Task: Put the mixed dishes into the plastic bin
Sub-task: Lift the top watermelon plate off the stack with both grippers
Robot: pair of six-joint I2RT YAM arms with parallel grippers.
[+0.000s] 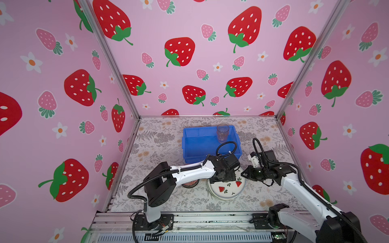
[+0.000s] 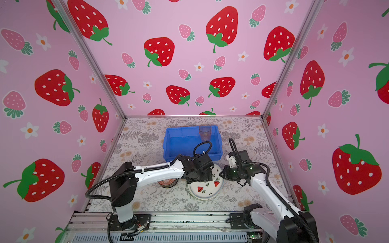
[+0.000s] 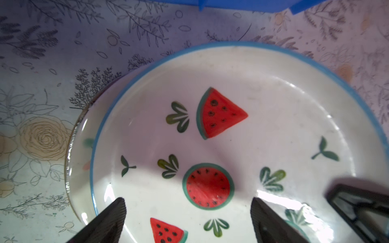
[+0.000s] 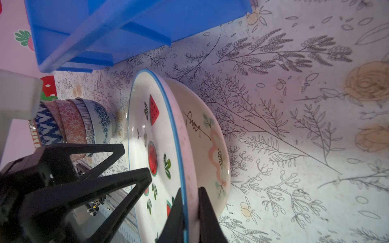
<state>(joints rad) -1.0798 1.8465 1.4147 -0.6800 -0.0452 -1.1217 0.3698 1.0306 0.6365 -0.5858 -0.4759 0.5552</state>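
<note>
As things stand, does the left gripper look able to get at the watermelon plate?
Probably yes. The left gripper hangs open right over the watermelon plate, with nothing between them. The right gripper is shut on the plate's blue rim, so the left would need a different stretch of rim.

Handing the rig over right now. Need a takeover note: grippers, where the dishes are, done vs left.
Grippers: left gripper open, above the watermelon plate, holding nothing; right gripper shut on that plate's rim.
Dishes: the watermelon plate lies on a second plate, outside the blue bin on its near side; a stack of bowls stands beside them.
Done: one clear tumbler stands in the bin.
Left: both plates and the bowls.
</note>
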